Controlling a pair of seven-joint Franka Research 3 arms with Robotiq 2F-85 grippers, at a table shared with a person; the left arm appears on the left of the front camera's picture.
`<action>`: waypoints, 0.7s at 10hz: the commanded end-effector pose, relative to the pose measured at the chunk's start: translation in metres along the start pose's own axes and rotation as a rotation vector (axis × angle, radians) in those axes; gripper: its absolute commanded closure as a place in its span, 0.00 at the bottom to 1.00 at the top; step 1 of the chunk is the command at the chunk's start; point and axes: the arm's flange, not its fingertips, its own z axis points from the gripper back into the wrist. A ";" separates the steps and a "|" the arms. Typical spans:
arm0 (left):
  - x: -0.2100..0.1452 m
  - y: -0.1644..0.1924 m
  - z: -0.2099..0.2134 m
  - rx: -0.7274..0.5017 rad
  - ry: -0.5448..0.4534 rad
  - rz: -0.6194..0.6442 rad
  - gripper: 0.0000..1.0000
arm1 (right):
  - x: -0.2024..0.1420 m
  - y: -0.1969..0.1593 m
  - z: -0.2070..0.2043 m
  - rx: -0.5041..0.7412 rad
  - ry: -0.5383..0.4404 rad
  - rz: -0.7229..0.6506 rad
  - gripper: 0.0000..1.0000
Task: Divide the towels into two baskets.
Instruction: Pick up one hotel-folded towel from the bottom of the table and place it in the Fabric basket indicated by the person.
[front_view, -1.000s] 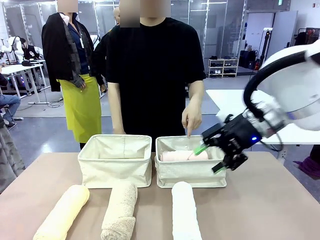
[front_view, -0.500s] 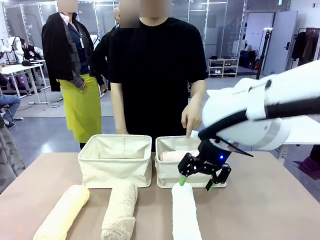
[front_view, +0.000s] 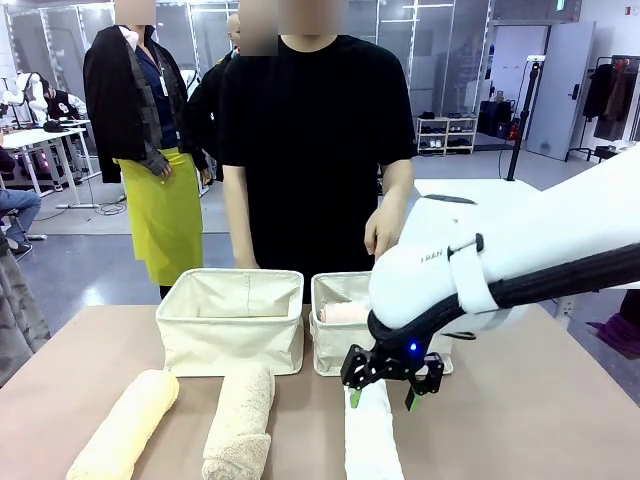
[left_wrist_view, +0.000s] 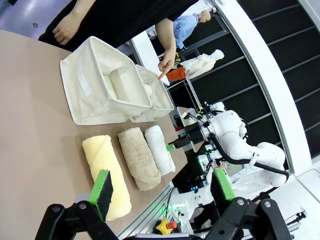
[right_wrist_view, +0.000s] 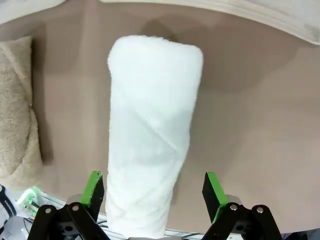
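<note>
One white towel (front_view: 372, 440), lying on the table (front_view: 520, 400) with its long axis running near to far, sits straight below the right gripper (front_view: 381, 398), jaws wide astride the roll; left gripper (left_wrist_view: 162, 185), likewise open, well off; right basket (front_view: 335, 345) with pink towel (front_view: 343, 313) just beyond.

Front view, room behind brown tabletop (front_view: 90, 340). Floor (front_view: 90, 260): smooth grey, 9 to 10 o'clock. White worktable (front_view: 40, 140) on thin legs at 10 o'clock. Glass partition (front_view: 455, 50) at 1 o'clock, pale reflections across panes. Low shelf rack (front_view: 446, 135) beneath it. Grey door (front_view: 545, 95) at 2 o'clock; garment rail (front_view: 612, 85) just beside. Second white table (front_view: 455, 195) at 3 o'clock. Lighting bright, even.
</note>
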 end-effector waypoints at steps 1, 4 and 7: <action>-0.002 -0.002 0.003 -0.015 -0.007 -0.007 0.00 | 0.003 0.017 -0.005 -0.009 -0.045 -0.020 0.00; -0.002 -0.002 0.003 -0.015 -0.007 -0.007 0.00 | 0.000 -0.006 -0.023 -0.042 -0.024 -0.007 0.00; -0.002 -0.002 0.003 -0.015 -0.007 -0.007 0.00 | 0.010 0.000 -0.033 -0.076 -0.048 0.024 0.00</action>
